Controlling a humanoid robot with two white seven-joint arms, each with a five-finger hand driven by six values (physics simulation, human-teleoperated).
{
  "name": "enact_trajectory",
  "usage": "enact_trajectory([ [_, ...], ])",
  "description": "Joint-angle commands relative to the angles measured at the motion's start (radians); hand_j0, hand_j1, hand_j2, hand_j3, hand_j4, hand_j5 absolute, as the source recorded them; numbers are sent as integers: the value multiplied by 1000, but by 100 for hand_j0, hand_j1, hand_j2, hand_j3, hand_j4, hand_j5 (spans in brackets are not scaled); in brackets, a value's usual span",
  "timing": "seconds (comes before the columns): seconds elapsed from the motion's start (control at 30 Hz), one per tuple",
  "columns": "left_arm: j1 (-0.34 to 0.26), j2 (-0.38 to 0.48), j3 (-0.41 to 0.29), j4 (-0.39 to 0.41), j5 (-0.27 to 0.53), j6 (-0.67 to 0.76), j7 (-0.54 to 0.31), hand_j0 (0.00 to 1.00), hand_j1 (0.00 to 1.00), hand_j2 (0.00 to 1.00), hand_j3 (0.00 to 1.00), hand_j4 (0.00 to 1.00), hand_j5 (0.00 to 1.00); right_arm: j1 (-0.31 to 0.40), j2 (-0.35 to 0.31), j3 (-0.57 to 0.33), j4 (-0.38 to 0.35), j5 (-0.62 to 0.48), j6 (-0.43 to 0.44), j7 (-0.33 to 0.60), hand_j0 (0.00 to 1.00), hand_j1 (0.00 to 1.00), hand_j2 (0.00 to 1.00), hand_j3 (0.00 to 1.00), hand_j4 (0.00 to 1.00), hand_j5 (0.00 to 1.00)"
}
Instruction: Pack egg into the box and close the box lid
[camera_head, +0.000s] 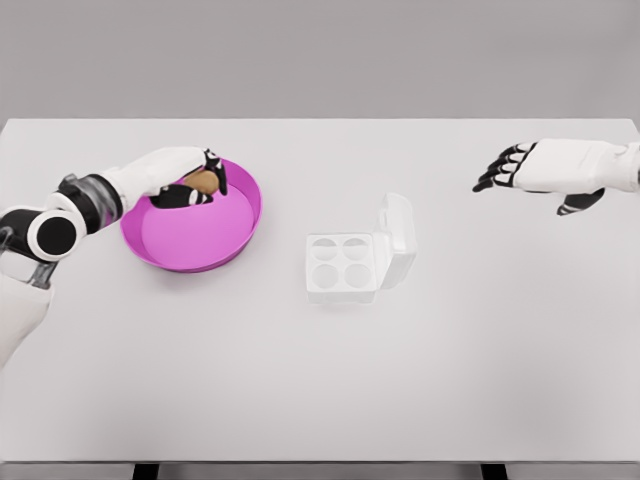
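A brown egg sits between the fingers of my left hand, which is curled around it over the far side of the magenta bowl. The white egg box lies to the right of the bowl, its four round cups bare and its lid standing open on the right side. My right hand hovers at the far right above the table, fingers spread, holding nothing.
The bowl and the box rest on a white table whose front edge runs along the bottom of the view. A grey wall stands behind the table's far edge.
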Motion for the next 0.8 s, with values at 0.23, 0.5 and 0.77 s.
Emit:
enact_trajectory([
  [0.23, 0, -16, 7, -29, 2, -116, 1, 35, 35, 35, 35, 35, 35, 2, 7, -15, 9, 12, 2, 0, 100, 100, 100, 100, 100, 100],
  [0.5, 3, -35, 7, -55, 4, -161, 1, 35, 35, 35, 35, 35, 35, 3, 6, -15, 10, 12, 2, 0, 100, 100, 100, 100, 100, 100],
  [0.77, 15, -50, 5, -75, 4, -161, 1, 35, 35, 35, 35, 35, 35, 3, 10, -15, 10, 12, 2, 0, 100, 100, 100, 100, 100, 100],
])
